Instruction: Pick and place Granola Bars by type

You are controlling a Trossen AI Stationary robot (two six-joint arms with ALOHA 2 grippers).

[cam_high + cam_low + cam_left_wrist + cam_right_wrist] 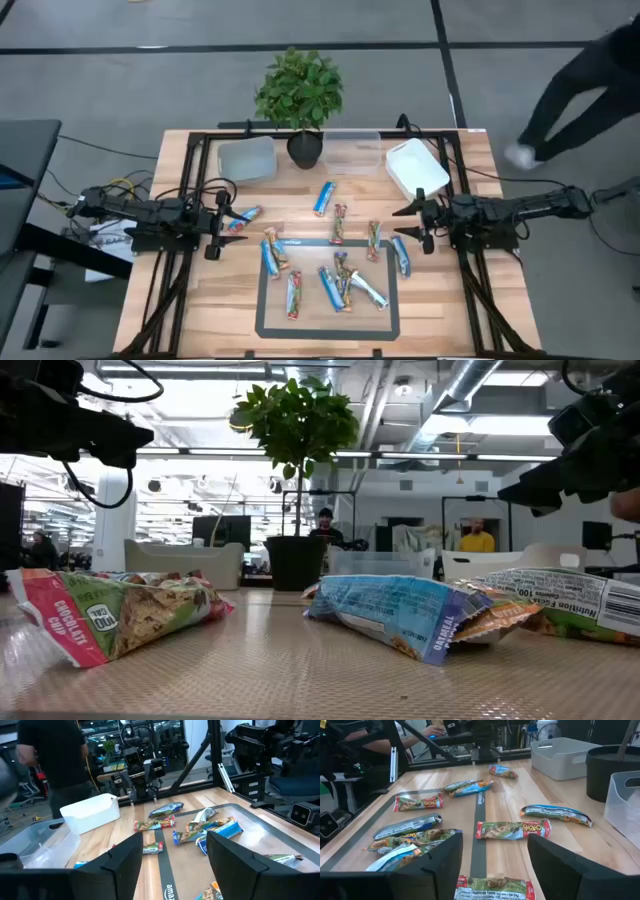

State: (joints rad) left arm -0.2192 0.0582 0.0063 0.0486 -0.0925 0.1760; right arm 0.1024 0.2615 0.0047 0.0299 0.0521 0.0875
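Several wrapped granola bars lie flat on the wooden table. In the high view a blue one and two red-green ones lie mid-table, another blue one lies near my right gripper, and a cluster sits inside a taped rectangle. One bar lies just by my left gripper. That gripper hovers open at the table's left side. My right gripper hovers open at the right side, with a red-green bar ahead of its fingers.
A grey tub, a clear tub and a white tub stand along the far edge beside a potted plant. A dark taped rectangle marks the near middle. A person stands beyond the far right corner.
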